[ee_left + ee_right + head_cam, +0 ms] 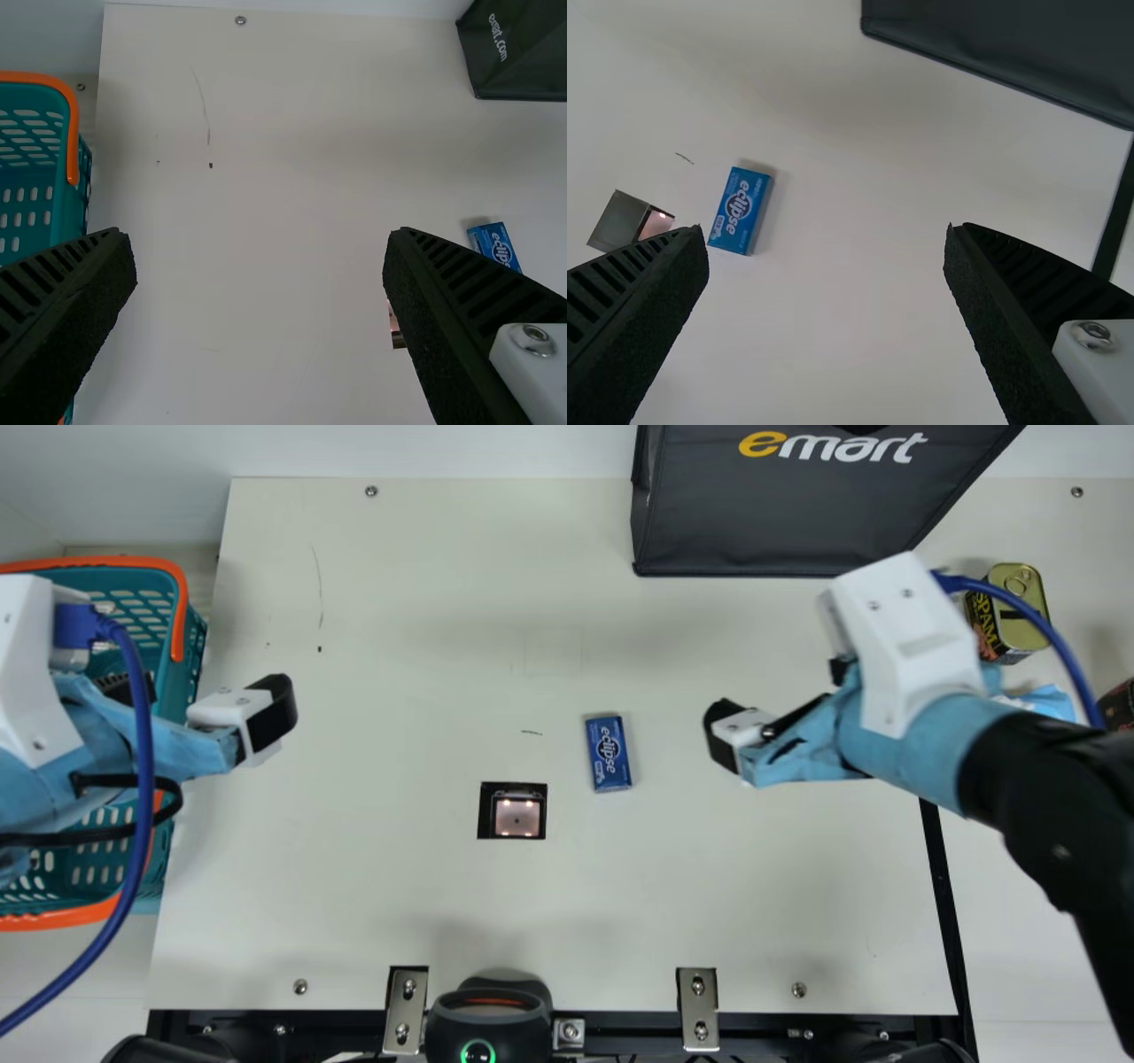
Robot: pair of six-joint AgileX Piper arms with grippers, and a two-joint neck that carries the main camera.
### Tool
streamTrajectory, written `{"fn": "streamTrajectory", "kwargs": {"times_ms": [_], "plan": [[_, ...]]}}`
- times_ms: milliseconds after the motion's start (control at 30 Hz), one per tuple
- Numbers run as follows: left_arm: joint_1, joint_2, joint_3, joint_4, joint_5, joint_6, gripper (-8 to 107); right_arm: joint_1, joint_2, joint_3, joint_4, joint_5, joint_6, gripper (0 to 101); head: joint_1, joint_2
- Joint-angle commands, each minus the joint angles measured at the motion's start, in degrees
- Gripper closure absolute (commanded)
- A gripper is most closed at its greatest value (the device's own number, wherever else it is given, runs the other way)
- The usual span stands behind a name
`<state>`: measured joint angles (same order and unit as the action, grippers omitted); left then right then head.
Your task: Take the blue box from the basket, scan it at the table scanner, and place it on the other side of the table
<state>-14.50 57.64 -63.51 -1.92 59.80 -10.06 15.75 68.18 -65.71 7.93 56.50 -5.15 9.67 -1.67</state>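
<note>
Awaiting placement, blue box (pixel 609 754) is lying by scanner (pixel 516 815), scan unverified; left end effector (pixel 260 241) and right end effector (pixel 826 232) are gaping.

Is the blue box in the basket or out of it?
Out: the blue box lies flat on the table, near the scanner but not over it.

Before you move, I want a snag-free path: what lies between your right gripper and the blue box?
Just bare tabletop between my right gripper and the blue box, in the main view.
</note>
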Motion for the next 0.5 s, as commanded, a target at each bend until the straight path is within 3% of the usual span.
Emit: {"fn": "streamTrajectory", "kwargs": {"times_ms": [0, 467], "plan": [[0.0, 0.0, 0.0, 0.0, 0.0, 0.0, 9, 2.4, 2.6, 0.0, -0.7, -0.7, 1.4, 6, -1.7, 0.1], [0.0, 0.0, 0.0, 0.0, 0.0, 0.0, 9, 12.2, 14.1, -1.3, -4.1, -4.6, 13.8, 6, -1.7, 0.1]]}}
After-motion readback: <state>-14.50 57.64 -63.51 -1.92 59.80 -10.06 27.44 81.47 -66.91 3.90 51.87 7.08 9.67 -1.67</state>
